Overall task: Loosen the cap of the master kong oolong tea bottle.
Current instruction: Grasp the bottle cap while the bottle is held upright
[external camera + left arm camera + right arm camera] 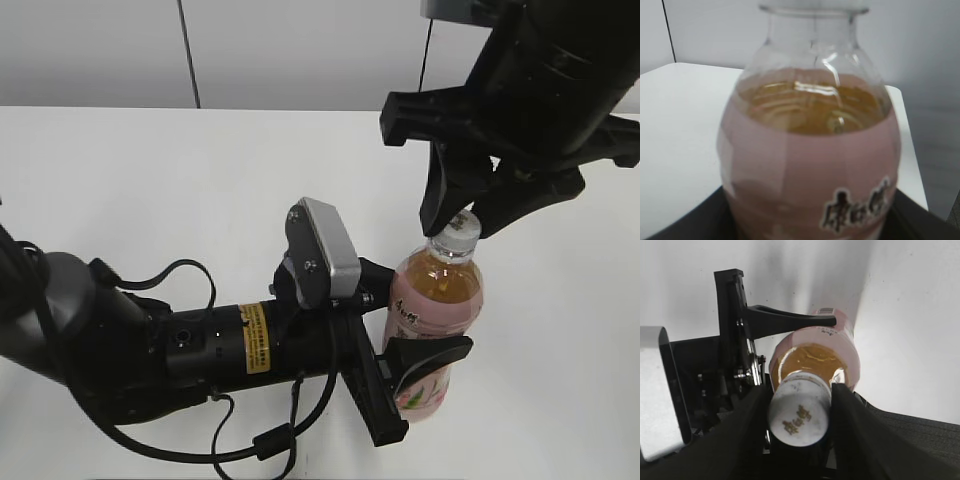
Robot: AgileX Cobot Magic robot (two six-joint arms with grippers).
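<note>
The master kong oolong tea bottle (435, 300) stands upright on the white table, amber tea inside, pink label with black characters. It fills the left wrist view (810, 150) and shows from above in the right wrist view (815, 352). My left gripper (415, 355) is shut on the bottle's body, one finger on each side. The white cap (453, 236) with a gold logo (800, 415) sits on the bottle's neck. My right gripper (462, 225) comes down from above, its black fingers (800, 412) pressed on both sides of the cap.
The white table (150, 190) spreads around the bottle. The left arm's black body and cables (200, 350) lie along the front left. A grey wall (300, 50) stands behind the table.
</note>
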